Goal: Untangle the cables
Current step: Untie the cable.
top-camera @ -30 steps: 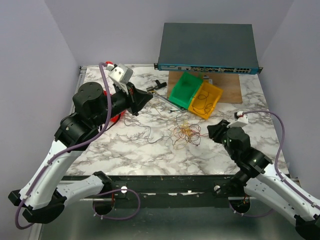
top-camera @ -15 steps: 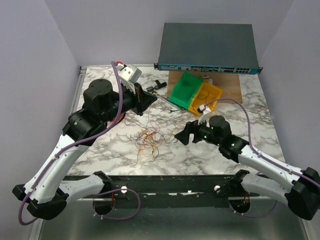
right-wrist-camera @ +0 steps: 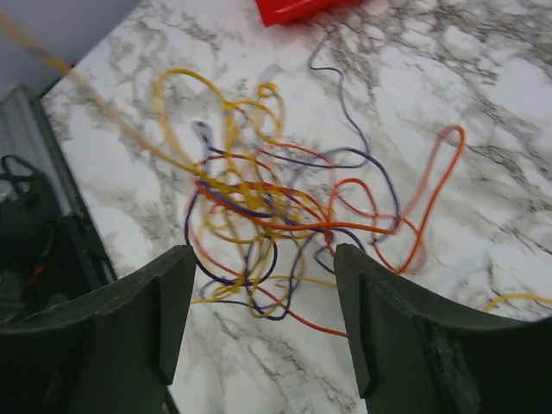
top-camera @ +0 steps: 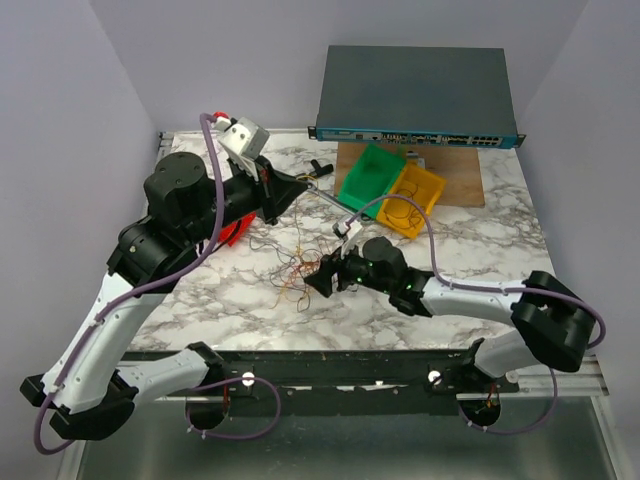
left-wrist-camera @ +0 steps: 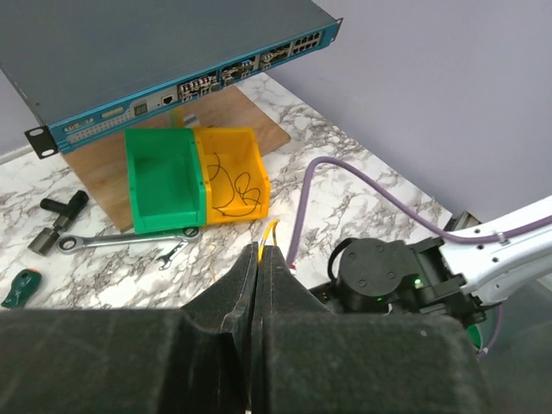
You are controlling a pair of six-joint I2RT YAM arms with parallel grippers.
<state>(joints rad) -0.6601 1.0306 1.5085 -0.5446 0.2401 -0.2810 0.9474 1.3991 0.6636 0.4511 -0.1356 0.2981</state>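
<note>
A: Cables (right-wrist-camera: 267,207) located?
B: Tangled heap logged on the table (top-camera: 480,260), nearer the green bin than the arm bases.
A: Claws?
B: Left gripper (left-wrist-camera: 261,254) is seen pinched together on one yellow strand. Right gripper (right-wrist-camera: 263,263) is spread apart over the heap.

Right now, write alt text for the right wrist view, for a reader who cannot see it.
The right gripper, jaws open, hangs over a tangle of thin orange, yellow and dark purple cables on a marble table. A yellow strand runs off upper left; a red object shows at the top edge.
</note>
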